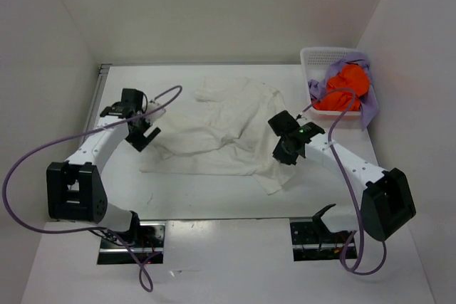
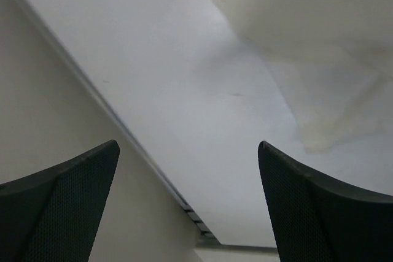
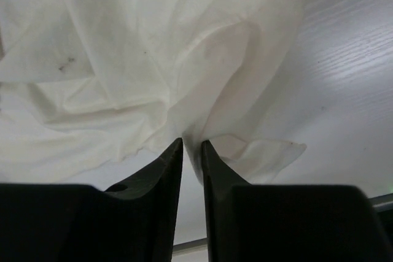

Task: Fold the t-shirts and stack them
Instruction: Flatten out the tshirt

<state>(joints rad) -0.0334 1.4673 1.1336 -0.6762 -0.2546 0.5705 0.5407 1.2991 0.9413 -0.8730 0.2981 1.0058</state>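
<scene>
1. Right claw [image 3: 191, 145] is pinched almost closed on a fold of the cream-white t-shirt [image 1: 221, 129], at its right-hand edge.
2. Left claw [image 2: 188, 146] gapes wide and holds nothing, over bare surface [image 1: 214, 204] just beside the shirt's left edge.
3. That shirt lies rumpled mid-surface. The orange t-shirt [image 1: 348, 87] and lavender t-shirt [image 1: 369, 108] sit bundled in the basket [image 1: 313, 55].
4. Looks like the spreading step on shirt one. Next, the left claw needs a grip on its side so both can pull the cloth flat.
</scene>
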